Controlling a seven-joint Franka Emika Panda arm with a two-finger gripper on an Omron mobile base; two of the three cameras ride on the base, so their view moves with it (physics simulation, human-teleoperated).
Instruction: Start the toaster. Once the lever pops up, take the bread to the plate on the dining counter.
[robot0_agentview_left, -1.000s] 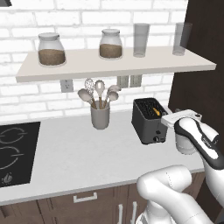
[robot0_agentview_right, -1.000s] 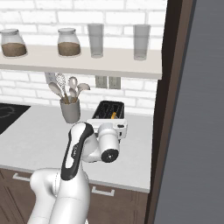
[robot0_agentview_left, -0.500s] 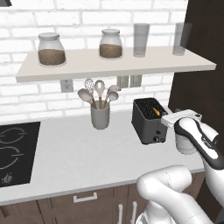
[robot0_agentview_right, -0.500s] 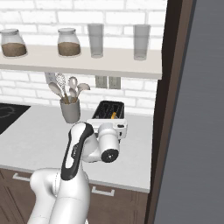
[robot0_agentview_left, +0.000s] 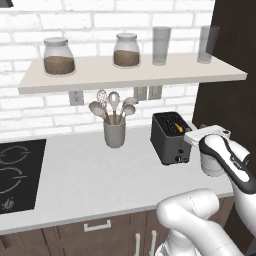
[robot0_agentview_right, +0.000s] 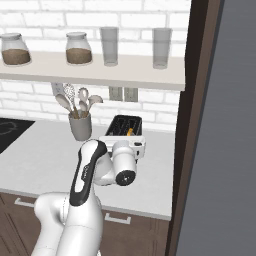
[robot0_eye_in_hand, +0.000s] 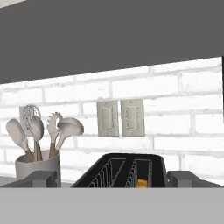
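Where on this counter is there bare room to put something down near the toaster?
The widest free patch is the white counter between the cooktop and the toaster, in front of the utensil cup. It is crowded on the toaster's far side, where the open gripper and arm sit against the dark wall panel.

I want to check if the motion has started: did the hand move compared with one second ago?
No. In the left base view the hand sits at the same spot beside the toaster, and the right base view agrees.
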